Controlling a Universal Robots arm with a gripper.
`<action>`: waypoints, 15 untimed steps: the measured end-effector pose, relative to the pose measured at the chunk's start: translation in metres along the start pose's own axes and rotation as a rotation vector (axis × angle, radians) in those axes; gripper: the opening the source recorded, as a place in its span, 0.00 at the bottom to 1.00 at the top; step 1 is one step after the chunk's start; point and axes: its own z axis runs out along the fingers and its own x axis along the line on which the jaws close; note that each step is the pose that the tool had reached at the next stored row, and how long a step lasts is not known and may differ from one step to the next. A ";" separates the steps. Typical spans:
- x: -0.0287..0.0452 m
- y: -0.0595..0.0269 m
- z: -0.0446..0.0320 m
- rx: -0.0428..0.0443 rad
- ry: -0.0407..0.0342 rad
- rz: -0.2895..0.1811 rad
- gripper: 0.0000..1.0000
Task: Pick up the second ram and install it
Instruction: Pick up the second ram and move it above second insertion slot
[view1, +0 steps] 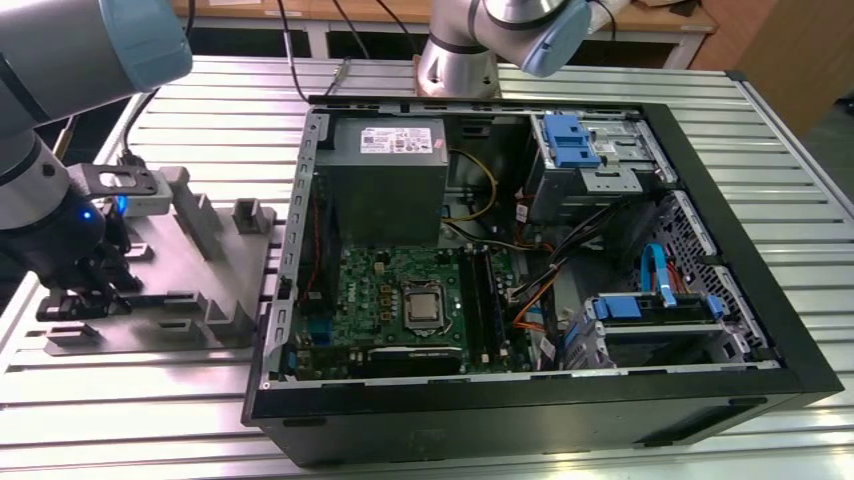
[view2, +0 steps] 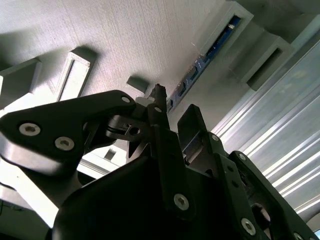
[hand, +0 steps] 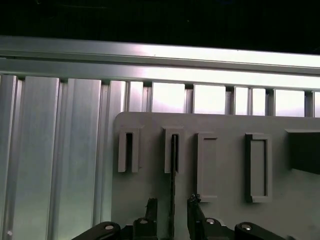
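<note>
- The black two-fingered gripper (hand: 171, 204) is low over the grey plastic fixture plate (hand: 142, 125) with raised blocks, at the exterior view's left, well apart from the open black computer case (view1: 534, 400).
- The slim dark second ram (hand: 173, 155) stands on edge in a slotted block, running between the fingers.
- The fingers sit narrowly apart with a gap either side, holding nothing.
- The step, I judge, is the pick-up, with the grasp not yet made; closing calls for a centred, square squeeze on its flat faces.

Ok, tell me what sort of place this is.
Likely a robotics lab for computer assembly: an open computer case on a slatted aluminium table, a grey fixture plate beside it, and a robot arm over the plate.
</note>
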 end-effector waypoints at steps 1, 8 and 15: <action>0.0000 0.0000 0.0001 0.0001 0.0000 0.000 0.36; -0.0003 0.0001 -0.0032 0.0000 0.0000 0.000 0.29; -0.0004 0.0002 -0.0045 0.0001 0.0000 0.000 0.27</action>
